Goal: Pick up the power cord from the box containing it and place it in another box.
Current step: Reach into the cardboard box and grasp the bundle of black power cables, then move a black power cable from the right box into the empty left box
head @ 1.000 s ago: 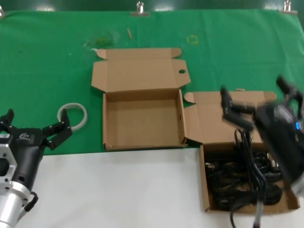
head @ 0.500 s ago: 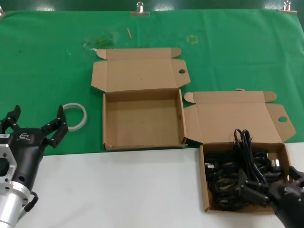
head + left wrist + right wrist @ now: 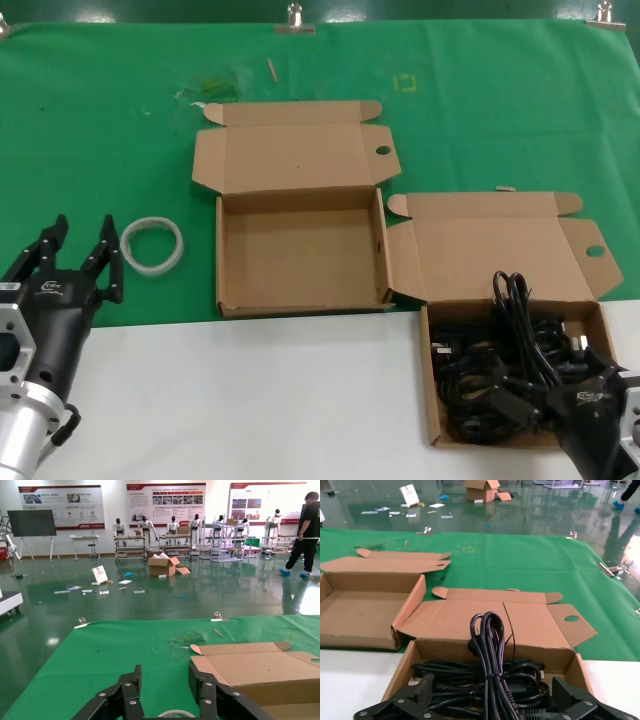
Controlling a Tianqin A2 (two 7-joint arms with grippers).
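The power cord (image 3: 510, 375) lies coiled in the cardboard box (image 3: 430, 400) on my right, which sits on the white table (image 3: 250, 400) with its lid folded back onto the green cloth (image 3: 100, 120); a loop of the bundle stands up above the rest, and I judge that loop the handiest part to take. The empty box (image 3: 300, 250) waits just to the left on the cloth, lid flat behind it, so the tray is open from above for the drop. My right gripper (image 3: 575, 390) hangs low at the near edge of the full box, fingers spread wide on either side of the bundle and holding nothing, set, I think, to push in and close around the cables. My left gripper (image 3: 75, 258) idles over the cloth at the far left, fingers apart and empty, just beside a small white ring (image 3: 152, 243) and well clear of both boxes.
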